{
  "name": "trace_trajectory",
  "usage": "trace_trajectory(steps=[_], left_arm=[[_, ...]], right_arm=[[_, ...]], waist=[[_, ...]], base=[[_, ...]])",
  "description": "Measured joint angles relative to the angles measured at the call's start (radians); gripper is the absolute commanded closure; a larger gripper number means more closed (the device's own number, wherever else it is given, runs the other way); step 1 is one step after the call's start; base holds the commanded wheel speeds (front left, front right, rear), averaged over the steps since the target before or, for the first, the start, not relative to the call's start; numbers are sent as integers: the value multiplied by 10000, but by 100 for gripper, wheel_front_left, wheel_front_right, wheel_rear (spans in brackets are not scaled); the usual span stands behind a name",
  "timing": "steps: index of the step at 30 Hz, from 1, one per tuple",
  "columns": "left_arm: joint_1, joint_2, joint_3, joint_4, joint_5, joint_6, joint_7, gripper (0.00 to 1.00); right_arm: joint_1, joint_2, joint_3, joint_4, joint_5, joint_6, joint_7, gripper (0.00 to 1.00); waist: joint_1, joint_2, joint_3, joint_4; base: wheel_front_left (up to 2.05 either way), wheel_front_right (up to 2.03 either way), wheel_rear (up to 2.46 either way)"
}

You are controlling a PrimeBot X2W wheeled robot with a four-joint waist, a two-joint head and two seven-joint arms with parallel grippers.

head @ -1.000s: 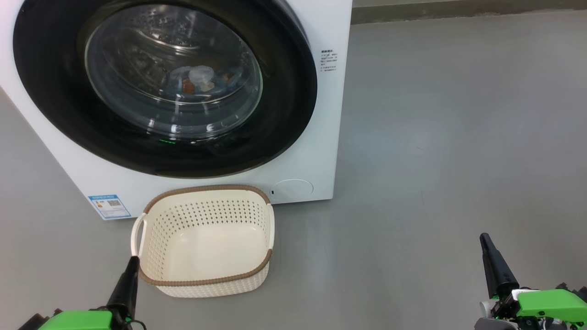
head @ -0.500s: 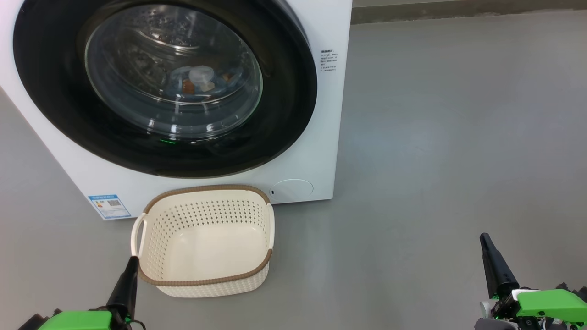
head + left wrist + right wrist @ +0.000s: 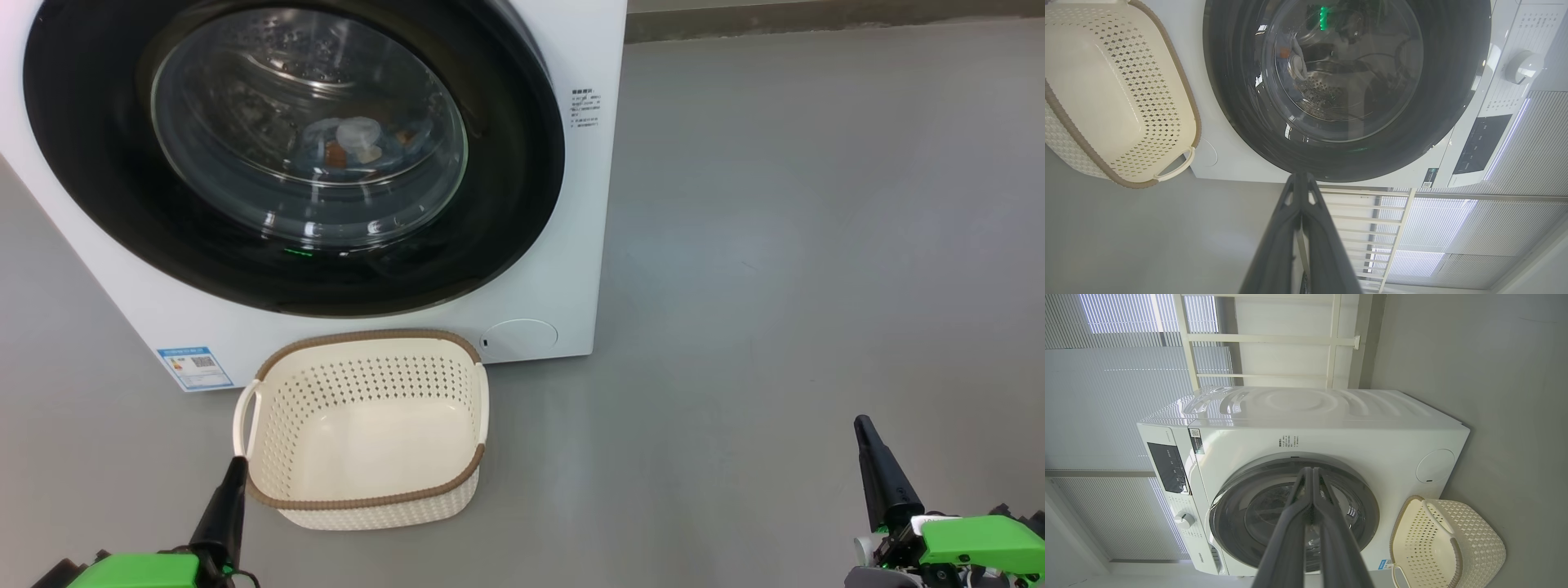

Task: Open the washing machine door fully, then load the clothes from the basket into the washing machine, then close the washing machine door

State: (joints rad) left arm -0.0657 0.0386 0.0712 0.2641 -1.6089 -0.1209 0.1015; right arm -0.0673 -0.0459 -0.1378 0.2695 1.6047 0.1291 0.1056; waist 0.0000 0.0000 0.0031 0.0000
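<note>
**Door shut, basket empty: task looks done**

The door (image 3: 294, 155) sits flush on the washer (image 3: 563, 278) front, at the far left of the scene, and faces near, toward the robot. It's round, so there's no long axis to speak of; the glass bowl bulges to the near side. Clothes (image 3: 359, 140) show thru the glass, inside the washer: blue w/ orange bits plus a pale piece. That's prob. all of them, tho glare blurs it.

The basket (image 3: 367, 500) stands on the floor (image 3: 775, 245) just near of the washer, below the door. Its mouth is up w/ nothing in it, and its long axis runs left-right. Whether it touches the washer, can't tell.

Judgement: all 3 steps appear done, closing incl. The next move calls for little: at most a check that the latch caught, no grasp needed.

The left gripper (image 3: 237, 464) hangs just beside the basket's near-left corner, fingers pressed together, holding nothing. The right gripper (image 3: 862, 425) is well apart at near right over bare floor, fingers likewise together, nothing held.
</note>
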Motion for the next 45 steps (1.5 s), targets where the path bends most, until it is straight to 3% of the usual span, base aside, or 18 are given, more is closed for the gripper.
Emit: trace_trajectory(steps=[45], left_arm=[[0,-8,40,4,2,-27,44,100]], right_arm=[[0,0,0,0,0,0,0,100]], waist=[[0,0,0,0]], base=[[0,0,0]])
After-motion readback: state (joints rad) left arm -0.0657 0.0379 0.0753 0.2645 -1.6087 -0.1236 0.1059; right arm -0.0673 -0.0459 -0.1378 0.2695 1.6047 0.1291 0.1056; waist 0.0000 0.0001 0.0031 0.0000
